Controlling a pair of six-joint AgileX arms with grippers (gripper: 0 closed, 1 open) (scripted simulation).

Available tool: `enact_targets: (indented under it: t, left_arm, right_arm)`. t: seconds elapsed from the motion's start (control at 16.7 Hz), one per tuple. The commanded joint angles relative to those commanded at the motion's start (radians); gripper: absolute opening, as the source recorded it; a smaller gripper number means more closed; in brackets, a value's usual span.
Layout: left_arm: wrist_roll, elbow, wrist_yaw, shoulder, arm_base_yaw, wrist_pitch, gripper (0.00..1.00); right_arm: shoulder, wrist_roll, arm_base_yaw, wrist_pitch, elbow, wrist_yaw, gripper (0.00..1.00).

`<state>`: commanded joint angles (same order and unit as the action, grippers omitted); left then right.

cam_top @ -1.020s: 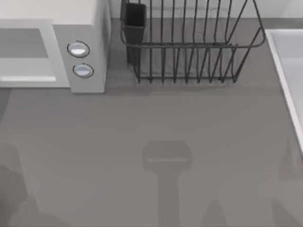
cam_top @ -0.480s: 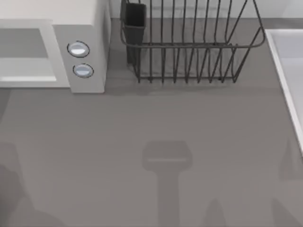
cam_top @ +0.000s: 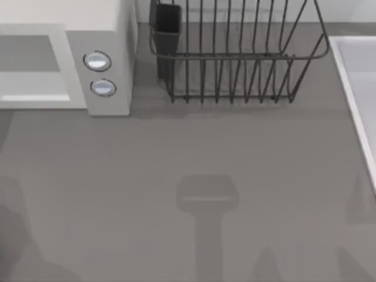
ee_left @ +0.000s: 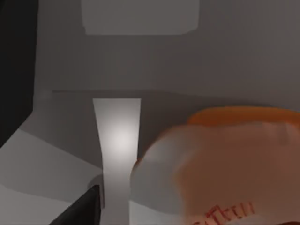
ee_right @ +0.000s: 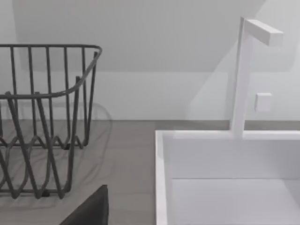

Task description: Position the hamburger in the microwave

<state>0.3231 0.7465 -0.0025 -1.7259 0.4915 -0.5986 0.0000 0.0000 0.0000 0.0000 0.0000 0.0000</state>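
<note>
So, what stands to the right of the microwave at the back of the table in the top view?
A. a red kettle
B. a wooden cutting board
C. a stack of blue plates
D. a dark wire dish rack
D: the top view shows a dark wire dish rack just right of the white microwave, at the table's back.

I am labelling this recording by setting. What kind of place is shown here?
Probably a simulated kitchen counter: a large white boxy microwave, a dark wire dish rack and a white sink basin with faucet stand along it.
</note>
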Motion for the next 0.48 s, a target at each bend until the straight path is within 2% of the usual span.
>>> enact_targets:
  t: [0.18, 0.48]
  left_arm:
    - [0.0, 0.0, 0.0, 0.0, 0.0, 0.0, 0.02]
    - [0.0, 0.0, 0.0, 0.0, 0.0, 0.0, 0.0]
  right_arm:
    - [0.0, 0.0, 0.0, 0.0, 0.0, 0.0, 1.0]
    - [0.0, 0.0, 0.0, 0.0, 0.0, 0.0, 1.0]
